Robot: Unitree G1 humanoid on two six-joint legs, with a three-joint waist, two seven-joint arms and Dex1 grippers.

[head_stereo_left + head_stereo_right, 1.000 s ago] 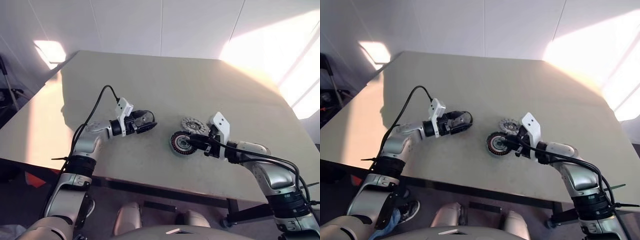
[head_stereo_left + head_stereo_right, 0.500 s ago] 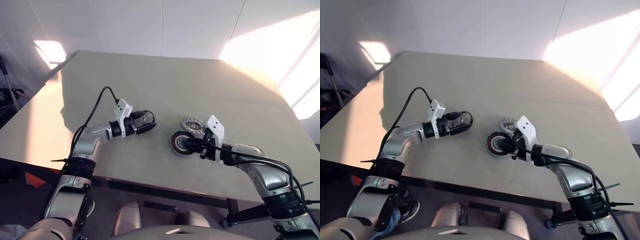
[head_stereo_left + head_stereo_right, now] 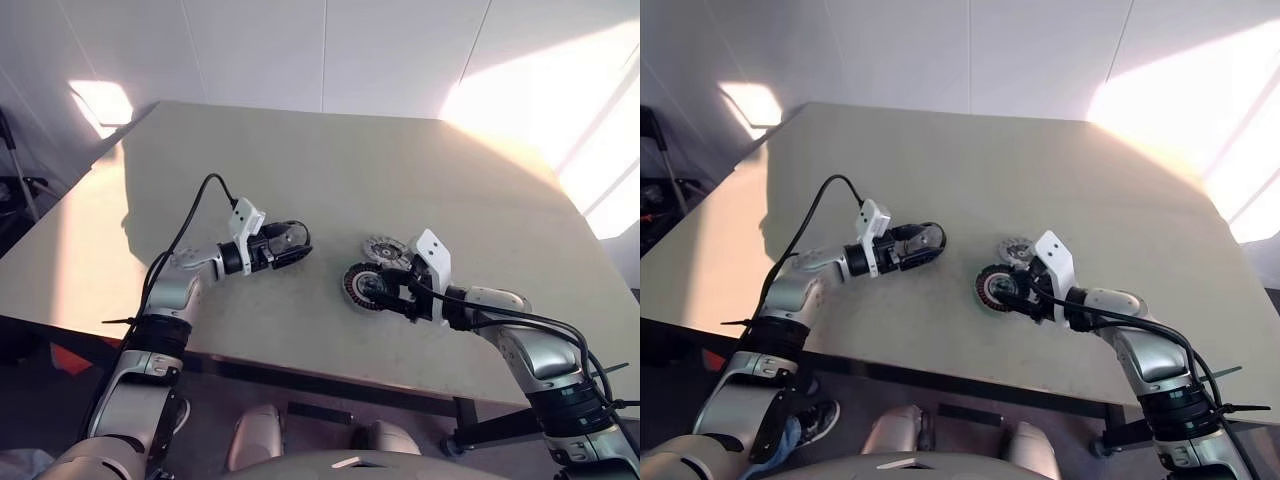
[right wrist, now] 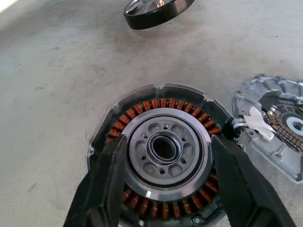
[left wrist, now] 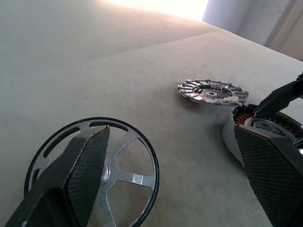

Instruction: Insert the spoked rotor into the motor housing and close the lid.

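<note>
Right gripper (image 4: 165, 156) lets go of the housing

Its fingers, shut a second ago, now spread astride the round copper-wound motor housing (image 4: 163, 163). Left gripper (image 5: 170, 161), fingers wide, hovers over the black-rimmed spoked rotor (image 5: 118, 165); silver finned lid (image 5: 213, 91) lies at the housing's one o'clock. Insertion not begun.

The left arm reaches in over the tabletop's (image 3: 330, 170) near edge, forearm angled inward, a black cable looping up from its wrist. The left gripper (image 3: 296, 243) points roughly level toward the middle of the tabletop, its jaws spread wide, one finger (image 5: 87, 163) low above the surface.

The right arm comes in from the opposite side, elbow bent out past the tabletop's near edge, forearm turned inward with a white block on the wrist. The right gripper (image 3: 1006, 297) tilts down toward the tabletop, jaws parted, with one finger (image 4: 106, 182) either side of the gap.
</note>
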